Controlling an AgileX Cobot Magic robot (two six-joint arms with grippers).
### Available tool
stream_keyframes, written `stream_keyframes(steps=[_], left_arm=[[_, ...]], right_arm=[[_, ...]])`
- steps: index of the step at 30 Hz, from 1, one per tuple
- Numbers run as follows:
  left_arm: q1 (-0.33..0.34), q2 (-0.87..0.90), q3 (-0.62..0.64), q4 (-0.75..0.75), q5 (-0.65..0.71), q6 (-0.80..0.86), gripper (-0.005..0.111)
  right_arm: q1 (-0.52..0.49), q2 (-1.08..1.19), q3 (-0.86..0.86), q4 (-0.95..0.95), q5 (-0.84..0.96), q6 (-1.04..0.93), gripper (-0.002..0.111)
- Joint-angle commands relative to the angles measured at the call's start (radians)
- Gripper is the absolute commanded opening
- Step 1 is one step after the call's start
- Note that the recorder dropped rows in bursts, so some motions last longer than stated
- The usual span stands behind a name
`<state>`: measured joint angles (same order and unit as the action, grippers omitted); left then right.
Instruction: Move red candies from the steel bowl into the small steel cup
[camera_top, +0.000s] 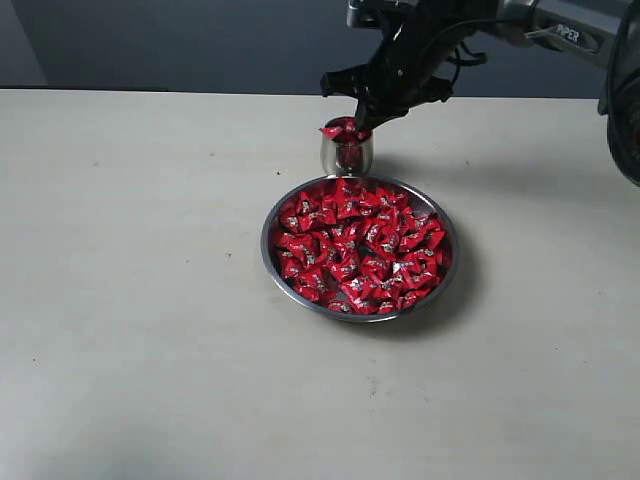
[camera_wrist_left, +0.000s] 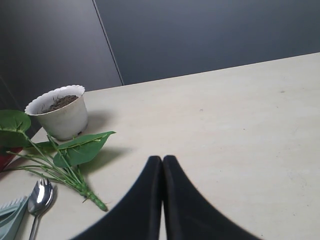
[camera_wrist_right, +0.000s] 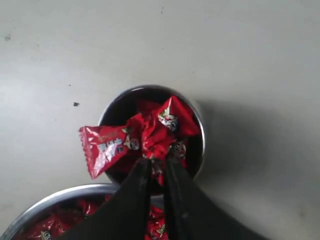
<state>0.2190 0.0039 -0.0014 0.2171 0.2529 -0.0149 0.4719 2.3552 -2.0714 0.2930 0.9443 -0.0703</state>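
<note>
The steel bowl (camera_top: 268, 250) sits mid-table, heaped with red candies (camera_top: 360, 245). Just behind it stands the small steel cup (camera_top: 346, 155), overfilled with red candies that stick out above its rim. My right gripper (camera_top: 362, 118) hangs right over the cup. In the right wrist view its fingers (camera_wrist_right: 158, 162) are nearly closed, opening and holding nothing, above the candies in the cup (camera_wrist_right: 200, 125); one candy (camera_wrist_right: 102, 147) hangs past the rim. The bowl's rim (camera_wrist_right: 65, 192) shows below. My left gripper (camera_wrist_left: 162, 159) is shut and empty over bare table, out of the exterior view.
Near the left gripper are a white flower pot (camera_wrist_left: 60, 112) with soil, a leafy green stem (camera_wrist_left: 75, 150) lying on the table, a metal spoon (camera_wrist_left: 40, 197) and a pale teal object (camera_wrist_left: 10, 215). A dark wall runs behind the table.
</note>
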Motion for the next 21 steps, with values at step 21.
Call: stream_keyframes(steps=[21], left_arm=[[-0.003, -0.004, 0.001, 0.005, -0.011, -0.004, 0.000]], right_arm=[[-0.013, -0.258, -0.008, -0.211, 0.084, 0.070, 0.024]])
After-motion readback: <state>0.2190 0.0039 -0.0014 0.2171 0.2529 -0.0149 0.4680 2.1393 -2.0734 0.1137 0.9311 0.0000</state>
